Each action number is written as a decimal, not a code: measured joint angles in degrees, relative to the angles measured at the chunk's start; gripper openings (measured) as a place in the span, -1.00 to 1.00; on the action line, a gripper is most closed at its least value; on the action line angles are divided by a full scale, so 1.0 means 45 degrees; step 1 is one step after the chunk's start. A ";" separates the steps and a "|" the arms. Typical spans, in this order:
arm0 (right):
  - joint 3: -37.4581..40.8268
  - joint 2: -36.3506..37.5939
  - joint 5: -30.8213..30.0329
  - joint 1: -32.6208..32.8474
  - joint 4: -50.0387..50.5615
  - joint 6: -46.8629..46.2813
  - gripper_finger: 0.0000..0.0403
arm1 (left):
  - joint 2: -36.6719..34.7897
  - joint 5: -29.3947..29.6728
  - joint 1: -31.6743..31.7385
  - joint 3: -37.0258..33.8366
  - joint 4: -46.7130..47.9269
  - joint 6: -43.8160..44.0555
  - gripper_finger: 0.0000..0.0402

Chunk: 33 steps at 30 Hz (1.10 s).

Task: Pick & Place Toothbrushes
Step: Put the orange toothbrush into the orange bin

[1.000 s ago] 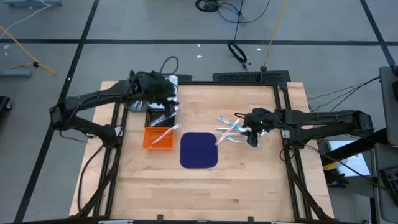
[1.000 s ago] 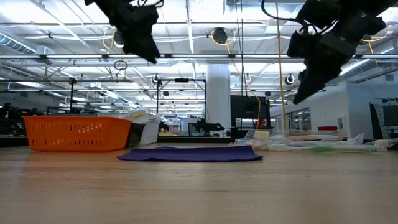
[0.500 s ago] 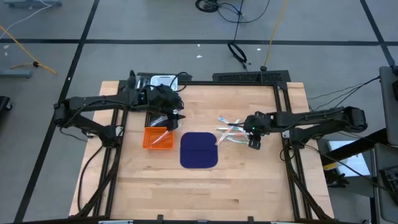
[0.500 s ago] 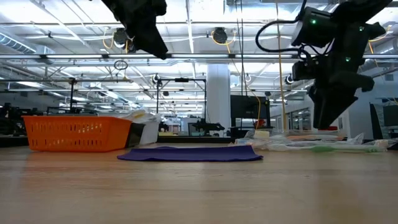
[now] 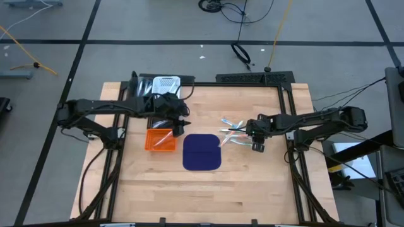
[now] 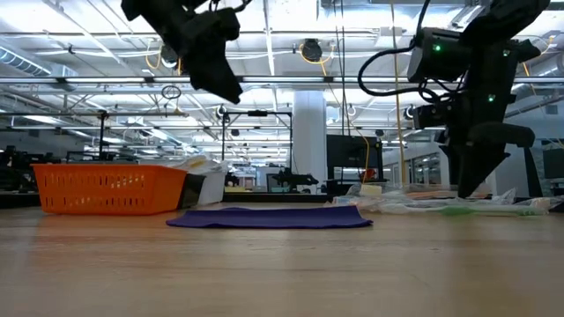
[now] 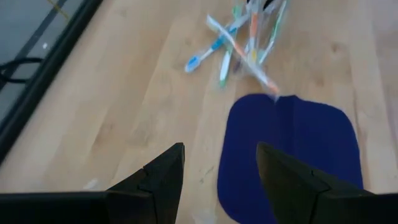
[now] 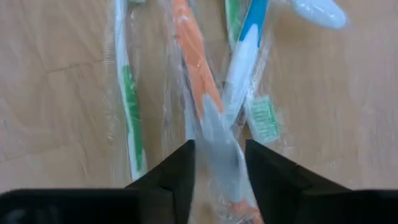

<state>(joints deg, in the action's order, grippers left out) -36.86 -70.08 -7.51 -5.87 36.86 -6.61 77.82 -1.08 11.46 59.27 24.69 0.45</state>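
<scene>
Several toothbrushes [image 5: 232, 132] in clear wrappers lie in a loose pile on the table right of the dark blue mat [image 5: 202, 152]; they also show in the left wrist view [image 7: 242, 37]. My right gripper [image 5: 256, 141] points down just above the pile, open, its fingers on either side of one wrapped toothbrush [image 8: 217, 140]. My left gripper [image 5: 178, 126] is open and empty [image 7: 221, 168], high above the table [image 6: 225, 88], beside the far right corner of the orange basket [image 5: 160, 140]. A toothbrush [image 5: 163, 135] lies in that basket.
A dark basket [image 5: 158, 117] stands behind the orange one. A grey-white object [image 5: 166, 82] sits at the far edge. The black frame rails [image 5: 288, 120] run along the table's sides. Bare wood lies in front of the mat.
My left gripper has moved from over the dark basket toward the right and near, to beside the orange basket's far right corner. My right gripper has turned from slanting to pointing straight down and has come down toward the toothbrush pile.
</scene>
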 joint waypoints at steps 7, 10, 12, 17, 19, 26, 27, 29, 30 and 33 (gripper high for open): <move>-0.0001 0.0010 0.0018 0.0000 0.0010 0.0096 -0.94 | 0.0091 -0.0005 0.0000 -0.0321 -0.0631 0.0331 0.01; -0.0001 0.0014 0.0038 0.0000 0.0010 0.0087 -0.94 | 0.0097 -0.0005 0.0000 -0.0336 -0.0858 0.0489 0.01; 0.0001 0.0103 0.0298 0.0000 0.0007 0.0143 -0.97 | 0.0097 -0.0005 0.0000 -0.0336 -0.1144 0.0506 0.01; -0.0001 0.0747 0.0352 0.0216 -0.0182 0.0146 -1.00 | 0.0092 -0.0010 0.0000 -0.0336 -0.1781 0.0532 0.01; -0.0001 0.1180 0.0350 0.0382 -0.0422 0.0054 -0.99 | 0.0092 -0.0013 -0.0020 -0.0336 -0.1981 0.0549 0.01; -0.0006 0.2711 -0.0037 0.0830 -0.2528 -0.0305 -0.99 | 0.0095 -0.0037 -0.0371 -0.0336 -0.3007 0.0587 0.01; -0.0006 0.2858 -0.0051 0.0871 -0.2873 -0.0326 -0.99 | 0.0113 -0.0039 -0.0451 -0.0336 -0.3204 0.0586 0.01; -0.0006 0.3103 -0.0051 0.0930 -0.3868 -0.0394 -0.99 | 0.0149 -0.0035 -0.0619 -0.0336 -0.3573 0.0587 0.01; -0.0006 0.3187 -0.0028 0.0966 -0.4349 -0.0420 -0.99 | 0.0159 -0.0037 -0.0702 -0.0336 -0.3771 0.0583 0.01; -0.0011 0.3345 -0.0015 0.1075 -0.5629 -0.0364 -1.00 | 0.0160 -0.0037 -0.0953 -0.0336 -0.4481 0.0582 0.01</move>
<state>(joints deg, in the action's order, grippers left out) -36.91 -55.03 -7.57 -1.03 11.53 -8.25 78.54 -1.25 7.18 57.76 4.52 3.07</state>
